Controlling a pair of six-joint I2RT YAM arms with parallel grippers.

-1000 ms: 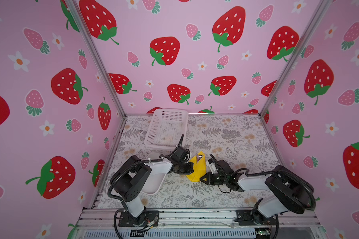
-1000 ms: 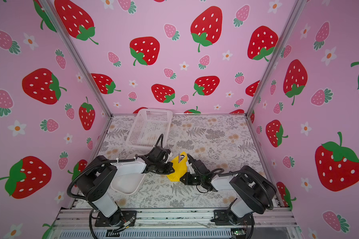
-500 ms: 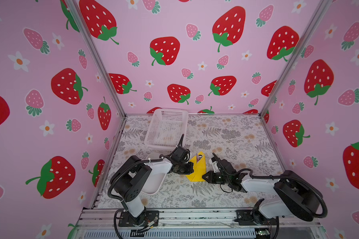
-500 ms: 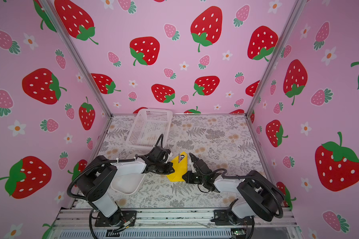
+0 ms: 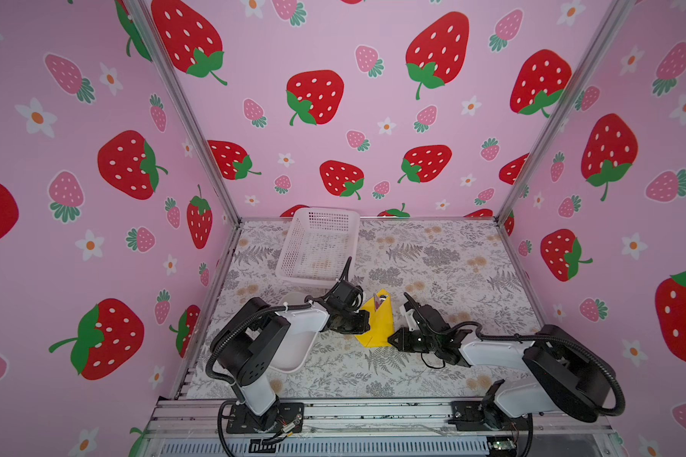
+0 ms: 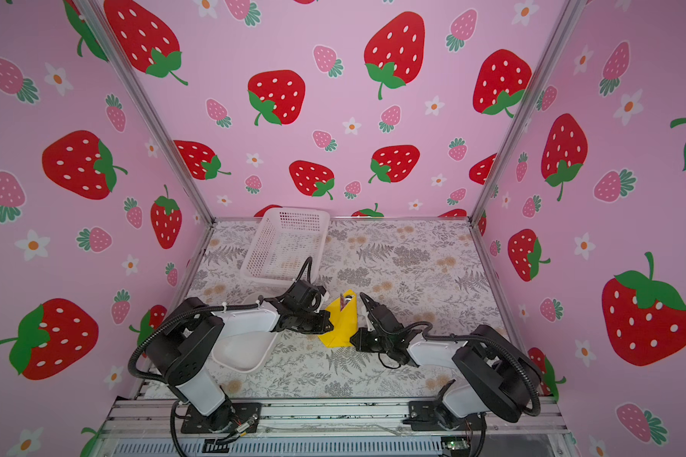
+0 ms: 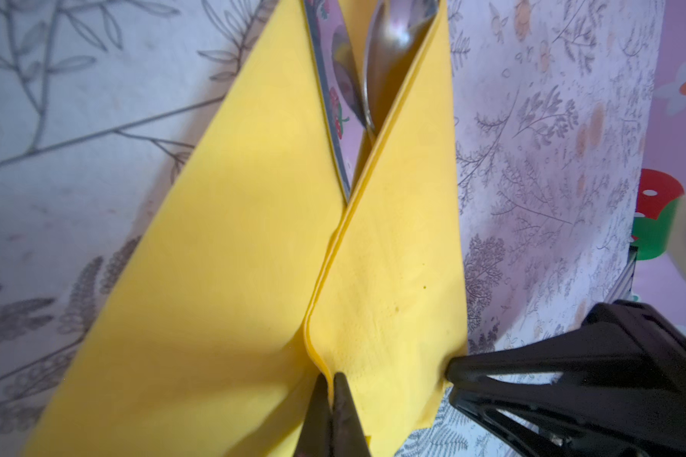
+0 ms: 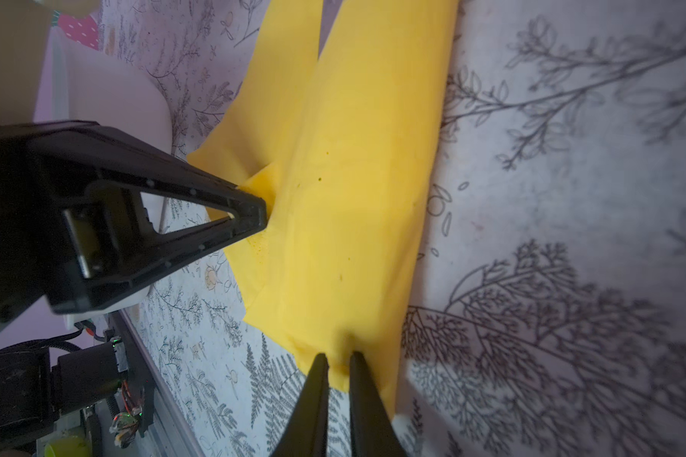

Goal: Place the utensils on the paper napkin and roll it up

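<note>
Nearest you, the right gripper (image 8: pixel 335 368) has its fingers pinched almost together on the near end of the napkin (image 5: pixel 378 325), with only paper between them. That bite looks shallow. Pull or twist too hard and I judge the thin paper tears or slips out, and the fold springs open.

Just beyond it, on the left, the left gripper (image 7: pixel 329 391) is clamped tight on the napkin's folded edge. Both grippers hold the same small sheet, close to each other. Any move in opposite directions could rip it between them, and their fingers could knock together.

The napkin lies mid-table, just right of the tray (image 5: pixel 294 356). It is part-folded over the cutlery into a loose wedge, not a tight roll. The flaps meet at the near end and gape toward the far end.

In that gap the utensils (image 7: pixel 389 51) show, heads bare. Lift the near end and they may slide out of the far opening. Roll unevenly and they may skew and poke through the paper.

Farthest away, the basket (image 5: pixel 317 245) stands well apart and should not get in your way.
</note>
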